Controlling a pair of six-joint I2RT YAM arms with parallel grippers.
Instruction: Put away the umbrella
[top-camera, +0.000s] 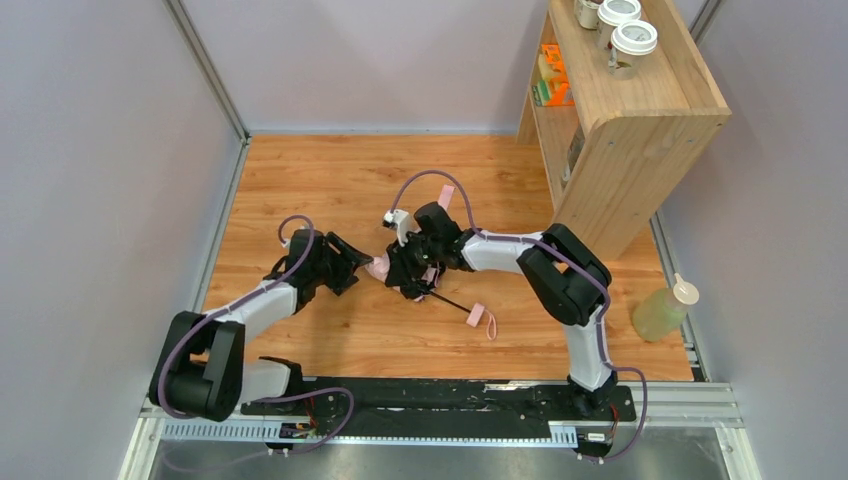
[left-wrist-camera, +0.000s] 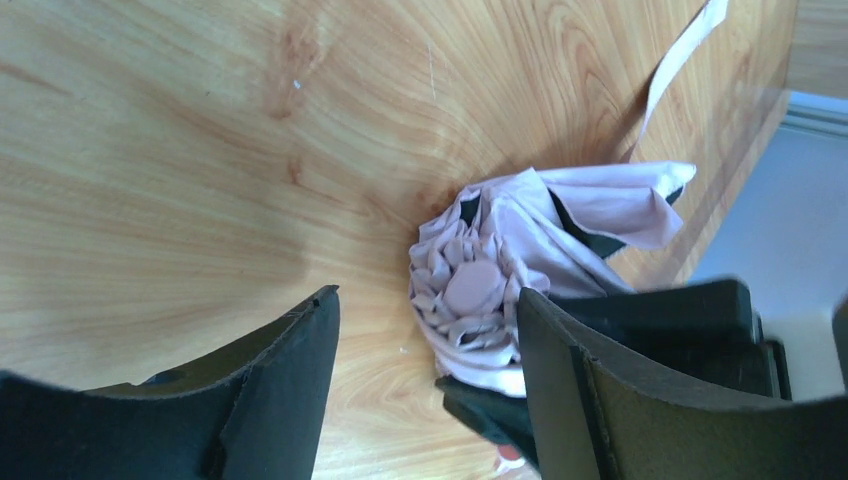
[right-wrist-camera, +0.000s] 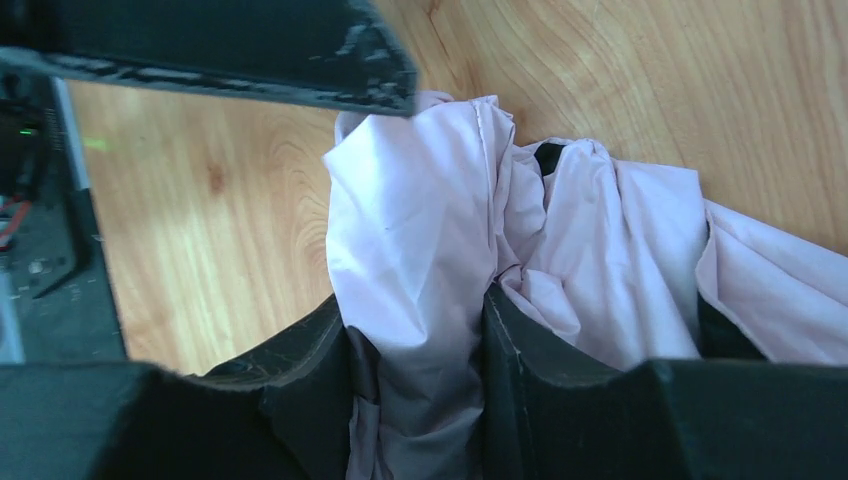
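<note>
The umbrella (left-wrist-camera: 475, 285) lies mid-table (top-camera: 330, 180), canopy bunched and shaft sticking out toward 4 o'clock, so stowing looks barely begun: the right gripper (right-wrist-camera: 412, 300) is clamped on a canopy fold, while the left gripper (top-camera: 358, 262), at its 9 o'clock, stands jaws apart, gripping nothing.

Left arm (top-camera: 262, 300) and right arm (top-camera: 497, 252): white moulded link shells between bulky black joint housings, one mauve cable (top-camera: 430, 172) looped along each, matte black wedge-shaped fingers (left-wrist-camera: 290, 380), both bases on a black rail (top-camera: 450, 392) over a silver slotted extrusion (top-camera: 220, 430).
</note>
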